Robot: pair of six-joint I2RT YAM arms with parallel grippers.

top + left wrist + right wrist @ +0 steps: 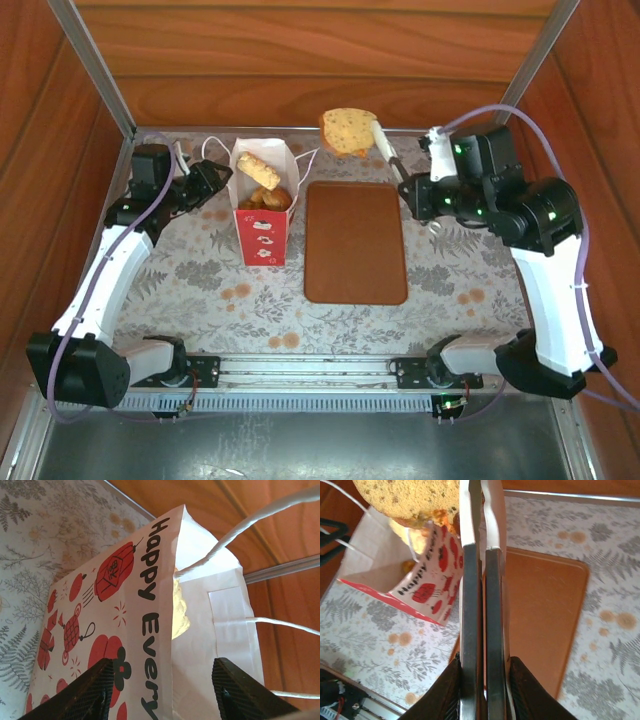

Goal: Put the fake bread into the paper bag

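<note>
- The table (200, 290), under a cloth of grey leaves and orange flowers, carries everything here.
- The flat brown tray (355, 245) lies right of the table's middle, its long sides running from near to far.
- The paper bag (265, 215) stands upright just beside the tray's left edge, toward the table's far left corner. Its mouth is open upward and its red-printed face is toward the near edge. My left wrist camera reads "Happy Every" down the bag's pale side wall.
- My left gripper (210, 182) is at the bag's left side, up by the rim. Its jaws stand partly apart with the bag's printed wall between the two dark fingers (85, 692). I cannot tell whether either finger touches the paper.
- My right gripper (380, 138) has its jaws pressed together on a pair of tongs that holds the bread slice (348, 130).
- The slice is seeded and golden. It sits over the table's far edge, beyond the tray's far edge and right of the bag's mouth.
- Inside the bag lie a pale oblong roll (258, 168) and some darker golden pastries (272, 198) beneath it.
</note>
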